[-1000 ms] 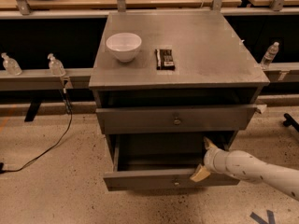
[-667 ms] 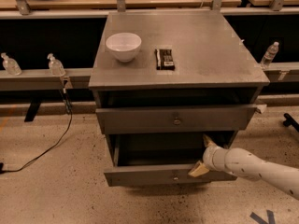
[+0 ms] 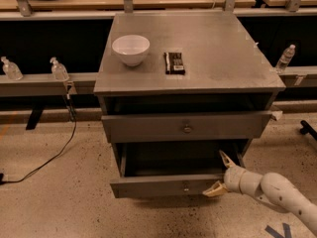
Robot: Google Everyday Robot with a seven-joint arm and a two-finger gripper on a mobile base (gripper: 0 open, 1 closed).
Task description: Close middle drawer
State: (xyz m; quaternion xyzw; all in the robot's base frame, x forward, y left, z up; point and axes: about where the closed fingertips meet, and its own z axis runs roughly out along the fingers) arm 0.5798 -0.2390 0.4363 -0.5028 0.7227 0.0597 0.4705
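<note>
The grey cabinet (image 3: 198, 43) has its middle drawer (image 3: 163, 185) pulled out, with a flat front and a small round knob (image 3: 186, 186). Its dark inside shows above the front. My gripper (image 3: 213, 173) is at the right end of that drawer front. It is open, with one tan finger (image 3: 227, 160) raised over the drawer's right side and the other (image 3: 216, 190) against the front's right end. The white arm (image 3: 277, 195) comes in from the lower right. The top drawer (image 3: 185, 127) stands slightly out.
A white bowl (image 3: 131, 48) and a dark flat bar (image 3: 174, 62) lie on the cabinet top. Clear bottles (image 3: 58, 69) stand on a rail at left, and one bottle (image 3: 285, 57) at right. A black cable (image 3: 49, 157) runs over the speckled floor at left.
The middle drawer's front has moved a little back towards the cabinet, and my gripper has moved to the right.
</note>
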